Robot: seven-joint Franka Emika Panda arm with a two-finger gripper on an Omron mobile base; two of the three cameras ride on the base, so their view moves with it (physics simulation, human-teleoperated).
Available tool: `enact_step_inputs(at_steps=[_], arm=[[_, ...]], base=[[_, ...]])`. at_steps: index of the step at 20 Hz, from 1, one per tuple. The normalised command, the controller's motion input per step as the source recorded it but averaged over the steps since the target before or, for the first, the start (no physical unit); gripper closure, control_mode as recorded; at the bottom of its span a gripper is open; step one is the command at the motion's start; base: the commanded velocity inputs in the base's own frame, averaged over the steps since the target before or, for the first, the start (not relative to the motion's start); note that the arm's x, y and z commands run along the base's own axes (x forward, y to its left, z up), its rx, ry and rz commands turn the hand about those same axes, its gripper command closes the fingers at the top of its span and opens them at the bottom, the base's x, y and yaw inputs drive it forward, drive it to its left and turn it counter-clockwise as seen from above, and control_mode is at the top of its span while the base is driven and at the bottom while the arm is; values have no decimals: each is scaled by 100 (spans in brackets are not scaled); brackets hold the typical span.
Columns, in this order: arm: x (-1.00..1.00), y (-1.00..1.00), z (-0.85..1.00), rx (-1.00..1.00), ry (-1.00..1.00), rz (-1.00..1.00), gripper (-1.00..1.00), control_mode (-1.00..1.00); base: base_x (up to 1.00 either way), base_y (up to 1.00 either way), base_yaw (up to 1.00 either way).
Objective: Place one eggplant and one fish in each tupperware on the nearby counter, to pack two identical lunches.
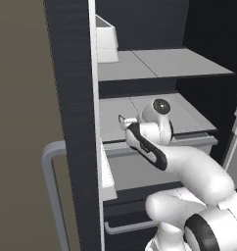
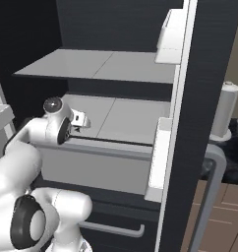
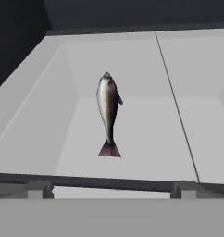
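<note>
Fish (image 3: 108,113) flat on lower fridge shelf (image 3: 35,111), tail toward hand. Gripper (image 1: 121,120) wide open, empty, above drawer front. Best lowered straight, probably pinching mid-body, clear of walls.

Open fridge: room above the drawer, walled in on the sides

The tool (image 1: 121,121) hangs with jaws wide just over the near rim of the white drawer (image 3: 49,92), above the lower shelf (image 2: 126,118). The lower shelf is bare around a single fish (image 3: 108,113), which lies well apart from both side walls and the far wall. The open door (image 1: 76,122) closes off the left side, the fridge's dark wall the right. The upper shelf (image 1: 164,63) caps the space overhead.
</note>
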Motion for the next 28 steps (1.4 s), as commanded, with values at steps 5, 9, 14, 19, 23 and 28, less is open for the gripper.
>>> enact_step_inputs(at_steps=[5,9,14,19,23,28], arm=[[79,0,-11,0,6,0,-100,-100],[71,5,-21,0,10,0,-100,-100],[44,17,-39,0,7,0,-100,-100],[36,15,-42,0,1,0,-100,-100],[48,3,-36,0,1,0,-100,-100],[32,10,-55,0,6,0,100,-100]], base=[[0,0,0],[0,0,0],[0,0,0],[0,0,0],[0,0,0],[0,0,0]])
